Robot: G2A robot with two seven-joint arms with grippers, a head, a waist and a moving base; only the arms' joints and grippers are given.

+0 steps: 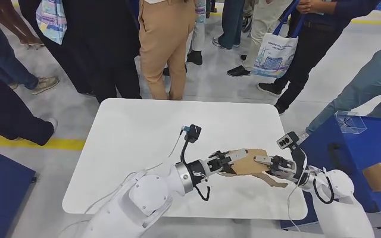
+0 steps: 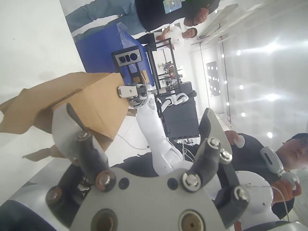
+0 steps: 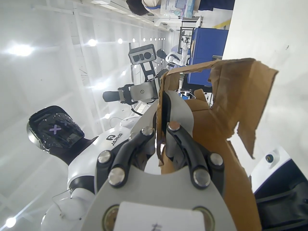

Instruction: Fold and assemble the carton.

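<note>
Right gripper (image 1: 265,160) is pinching a wall of the brown cardboard carton (image 1: 250,165) over the white table (image 1: 137,149), left gripper (image 1: 232,157) is gaping open against it; pushing hard risks tearing it

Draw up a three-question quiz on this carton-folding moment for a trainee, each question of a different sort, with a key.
1. Fill in the blank: the left gripper, up against the carton, has its jaws ____.
2. What is the right gripper holding? A) nothing B) a wall of the carton C) a cable
3. True or false: the carton is fully closed, with every flap tucked in.

Key: 1) open. 2) B. 3) False, since flaps hang loose and the inside shows.
</note>
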